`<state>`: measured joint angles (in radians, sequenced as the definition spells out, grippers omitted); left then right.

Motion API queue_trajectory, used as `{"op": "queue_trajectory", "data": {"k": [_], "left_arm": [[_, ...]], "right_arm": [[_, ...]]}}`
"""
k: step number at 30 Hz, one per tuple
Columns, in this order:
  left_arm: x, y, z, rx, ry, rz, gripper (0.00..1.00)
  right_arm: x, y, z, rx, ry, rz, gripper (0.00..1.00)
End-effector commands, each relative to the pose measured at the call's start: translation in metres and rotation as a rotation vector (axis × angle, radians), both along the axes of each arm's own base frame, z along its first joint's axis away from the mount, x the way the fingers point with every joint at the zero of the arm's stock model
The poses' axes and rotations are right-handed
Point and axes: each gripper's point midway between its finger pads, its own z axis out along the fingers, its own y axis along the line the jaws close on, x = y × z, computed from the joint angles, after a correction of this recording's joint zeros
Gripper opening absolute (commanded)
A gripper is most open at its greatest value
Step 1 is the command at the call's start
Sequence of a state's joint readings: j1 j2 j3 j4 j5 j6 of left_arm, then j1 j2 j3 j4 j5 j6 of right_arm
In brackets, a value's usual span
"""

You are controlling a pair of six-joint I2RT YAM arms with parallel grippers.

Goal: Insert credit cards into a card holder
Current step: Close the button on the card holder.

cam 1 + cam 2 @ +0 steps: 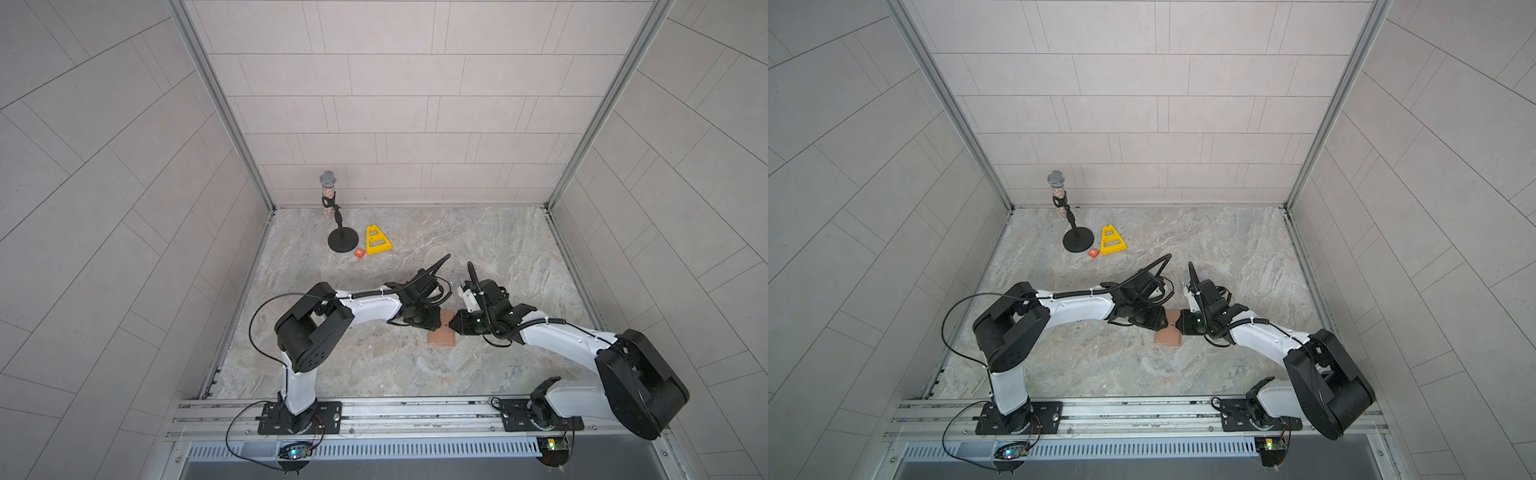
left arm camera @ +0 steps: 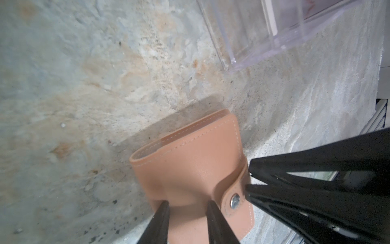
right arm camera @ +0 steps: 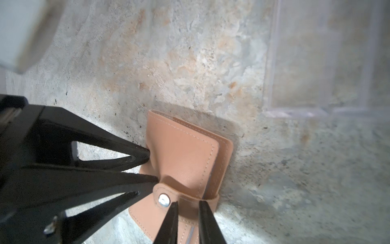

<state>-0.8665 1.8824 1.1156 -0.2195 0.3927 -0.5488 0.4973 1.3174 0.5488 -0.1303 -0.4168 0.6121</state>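
Top views, card holder: in both top views I see the tan card holder (image 1: 441, 337) lying mid-table on the marble table (image 1: 374, 365). Its long axis runs roughly far-to-near.
Top views, arms: left gripper (image 1: 438, 322) and right gripper (image 1: 454, 326) meet it from opposite long sides. I cannot read their fingers here.
Left wrist, left gripper (image 2: 187, 203): clamped on the card holder (image 2: 190, 164) cover, which buckles up between the fingers (image 2: 163, 213).
Left wrist, strap tab (image 2: 236, 190): it carries the snap button (image 2: 234, 201) and points toward the left gripper.
Left wrist, clear stand (image 2: 274, 38): apart from the card holder, past its far short end.
Right wrist, right gripper (image 3: 185, 203): fingers drawn close, pinching the strap tab (image 3: 190, 196) where it wraps the open edge.
Right wrist, left gripper (image 3: 153, 166): nips the opposite long edge.
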Motion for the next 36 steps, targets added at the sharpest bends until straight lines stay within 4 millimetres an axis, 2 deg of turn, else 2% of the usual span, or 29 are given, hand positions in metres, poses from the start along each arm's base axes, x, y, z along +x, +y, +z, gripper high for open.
{"op": "queue_trajectory", "data": {"k": [1, 14, 21, 27, 32, 36], "left_arm": [[-0.021, 0.013, -0.033, 0.099, 0.078, -0.025, 0.37], [-0.023, 0.011, -0.036, 0.099, 0.091, -0.033, 0.37], [-0.024, 0.010, -0.038, 0.101, 0.094, -0.035, 0.36], [-0.025, 0.010, -0.038, 0.100, 0.096, -0.037, 0.36], [-0.022, 0.008, -0.030, 0.084, 0.077, -0.035, 0.36], [-0.017, 0.005, -0.011, 0.040, 0.024, -0.026, 0.36]], "right_arm": [[-0.003, 0.002, -0.008, 0.008, 0.022, -0.004, 0.20], [-0.003, 0.012, -0.025, 0.065, 0.064, -0.006, 0.19], [-0.002, 0.016, -0.024, 0.074, 0.063, 0.009, 0.18], [-0.009, 0.006, -0.039, -0.029, 0.110, 0.031, 0.18], [-0.016, -0.003, -0.054, -0.119, 0.145, 0.042, 0.18], [-0.020, -0.008, -0.064, -0.161, 0.163, 0.043, 0.17]]}}
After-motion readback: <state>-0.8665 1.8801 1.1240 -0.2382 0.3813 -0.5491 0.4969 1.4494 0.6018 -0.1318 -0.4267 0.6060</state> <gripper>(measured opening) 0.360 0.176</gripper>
